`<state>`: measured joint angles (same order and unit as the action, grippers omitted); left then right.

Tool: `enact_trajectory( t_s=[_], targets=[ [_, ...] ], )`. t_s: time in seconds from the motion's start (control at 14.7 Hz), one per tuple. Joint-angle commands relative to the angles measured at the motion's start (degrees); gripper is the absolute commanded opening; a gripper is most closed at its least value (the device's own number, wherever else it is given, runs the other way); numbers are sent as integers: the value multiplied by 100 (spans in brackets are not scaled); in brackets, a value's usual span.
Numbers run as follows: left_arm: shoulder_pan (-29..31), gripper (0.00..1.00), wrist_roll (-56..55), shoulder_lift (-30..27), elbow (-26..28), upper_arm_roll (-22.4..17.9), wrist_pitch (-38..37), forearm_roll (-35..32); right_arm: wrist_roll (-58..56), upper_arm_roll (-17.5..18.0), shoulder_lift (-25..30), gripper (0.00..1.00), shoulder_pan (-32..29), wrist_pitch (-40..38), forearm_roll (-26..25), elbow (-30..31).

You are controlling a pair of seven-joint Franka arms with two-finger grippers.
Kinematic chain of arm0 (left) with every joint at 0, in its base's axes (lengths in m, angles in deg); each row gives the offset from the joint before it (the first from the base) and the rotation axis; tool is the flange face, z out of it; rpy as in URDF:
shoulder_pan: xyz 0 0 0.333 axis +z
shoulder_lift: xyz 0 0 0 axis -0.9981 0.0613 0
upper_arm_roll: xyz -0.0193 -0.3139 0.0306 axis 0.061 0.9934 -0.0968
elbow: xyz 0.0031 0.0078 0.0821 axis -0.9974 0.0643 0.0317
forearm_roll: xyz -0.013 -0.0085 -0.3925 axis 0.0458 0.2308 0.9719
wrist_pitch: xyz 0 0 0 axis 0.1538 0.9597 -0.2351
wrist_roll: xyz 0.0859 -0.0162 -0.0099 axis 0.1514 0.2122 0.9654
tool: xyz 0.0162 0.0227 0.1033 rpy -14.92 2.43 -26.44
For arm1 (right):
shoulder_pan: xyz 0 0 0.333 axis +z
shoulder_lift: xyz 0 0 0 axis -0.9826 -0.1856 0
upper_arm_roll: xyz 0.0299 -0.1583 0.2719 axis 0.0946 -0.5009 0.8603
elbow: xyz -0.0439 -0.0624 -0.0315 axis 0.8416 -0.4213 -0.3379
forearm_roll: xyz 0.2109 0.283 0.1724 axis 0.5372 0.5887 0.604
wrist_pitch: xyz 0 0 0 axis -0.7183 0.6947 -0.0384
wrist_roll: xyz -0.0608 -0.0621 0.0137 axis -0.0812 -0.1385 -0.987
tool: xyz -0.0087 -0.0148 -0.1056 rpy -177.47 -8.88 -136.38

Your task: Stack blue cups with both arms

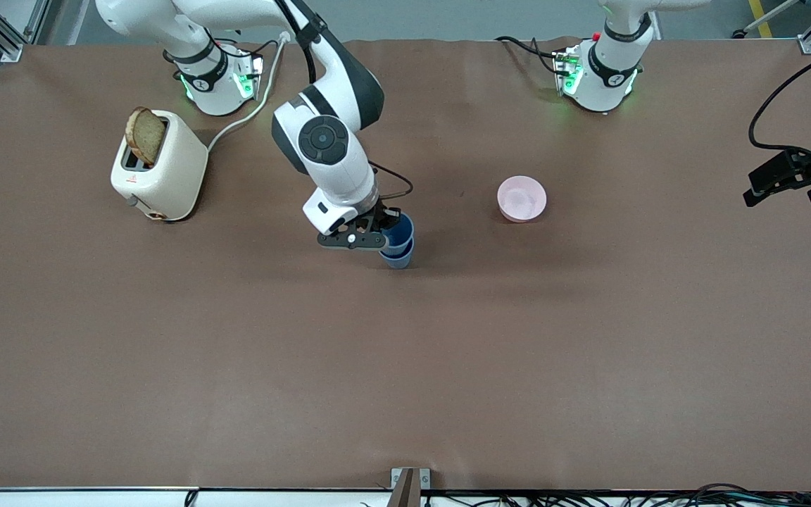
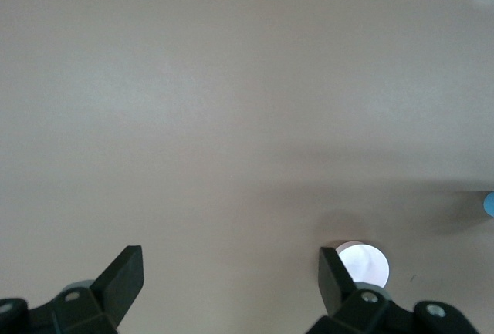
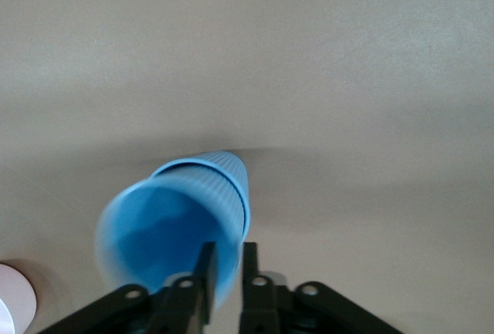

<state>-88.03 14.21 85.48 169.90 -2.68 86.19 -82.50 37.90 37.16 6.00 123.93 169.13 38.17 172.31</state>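
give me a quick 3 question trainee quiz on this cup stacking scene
1. True or false: the right pincer grips the rim of the upper blue cup, nested in the lower blue cup.
2. The left pincer is: A) shut on a cup B) open, holding nothing C) over the toaster.
3. What sticks out of the toaster?

Key: 1 true. 2 B; it waits at the left arm's end of the table. 3 a slice of bread.

The brown tabletop [image 1: 405,366] fills the frame. A toaster [image 1: 159,167] stands at upper left, a pink bowl [image 1: 522,198] sits right of center, and the nested blue cups [image 1: 398,243] stand on it near the middle.
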Motion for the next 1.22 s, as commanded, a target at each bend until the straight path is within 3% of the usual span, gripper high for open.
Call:
enact_trajectory(
  t_s=[0.0,0.27,0.48,0.82,1.02,1.16],
  targets=[
    [40,100,-18,-60,-21,32,-93,-14,21,-49,84,66,46,75,110,110],
    [31,100,-247,-60,-29,67,-76,-14,12,-101,180,78,-68,5,110,92],
    [31,100,-238,-68,-56,111,-93,29,-32,-101,583,85,-515,-127,57,101],
    [22,100,-168,11,-135,103,-172,4,-391,-101,1593,89,-1858,-925,-486,92],
    [5,100,-142,-33,-135,111,-269,-14,-1022,-101,1955,91,-2579,-1391,-1005,92],
    [13,100,-142,-59,-135,137,-269,-6,-1628,-101,2139,92,-3141,-1708,-1077,92]
  ],
)
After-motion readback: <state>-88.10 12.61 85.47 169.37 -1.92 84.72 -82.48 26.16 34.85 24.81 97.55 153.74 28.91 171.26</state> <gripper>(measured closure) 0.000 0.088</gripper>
